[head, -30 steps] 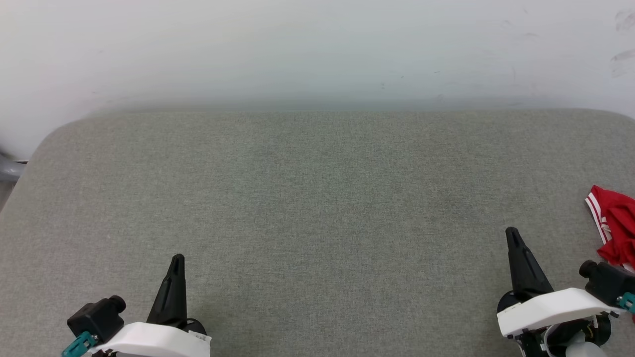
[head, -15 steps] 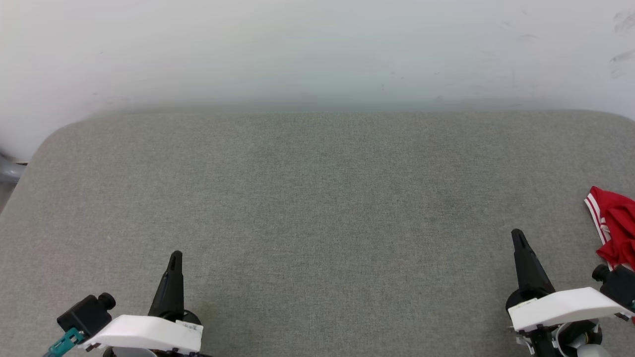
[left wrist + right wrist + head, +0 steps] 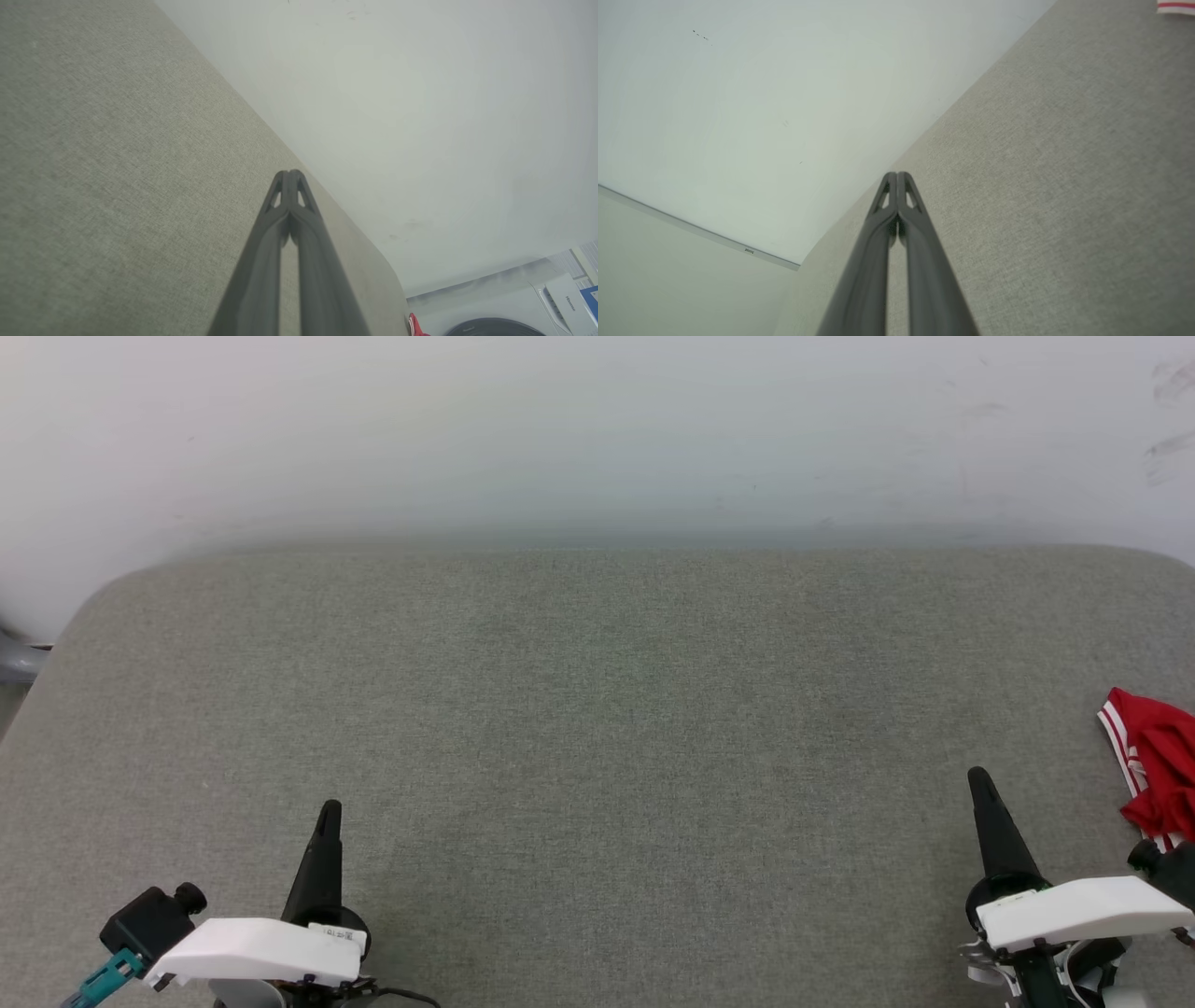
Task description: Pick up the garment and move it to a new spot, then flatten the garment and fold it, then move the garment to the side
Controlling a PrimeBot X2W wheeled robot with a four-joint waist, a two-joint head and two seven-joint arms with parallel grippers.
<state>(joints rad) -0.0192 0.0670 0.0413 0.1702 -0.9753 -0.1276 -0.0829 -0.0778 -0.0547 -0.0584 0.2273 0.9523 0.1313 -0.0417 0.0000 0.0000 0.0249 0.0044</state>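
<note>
Left gripper [image 3: 329, 812] and right gripper [image 3: 978, 780] sit low at the near edge, each closed tight and empty, apparently parked clear of the work. The shirt [image 3: 1156, 767] lies bunched at the right edge of the grey pad [image 3: 597, 709], near the right gripper. Open room spans the middle; the wall [image 3: 597, 429] bounds the far side.

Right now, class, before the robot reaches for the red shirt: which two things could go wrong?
1. The shirt lies bunched at the far right of the pad, cut off by the head view's edge, so a reach may misjudge its shape.
2. The right pincer is shut; unless it opens first, it may only shove the cloth.
</note>
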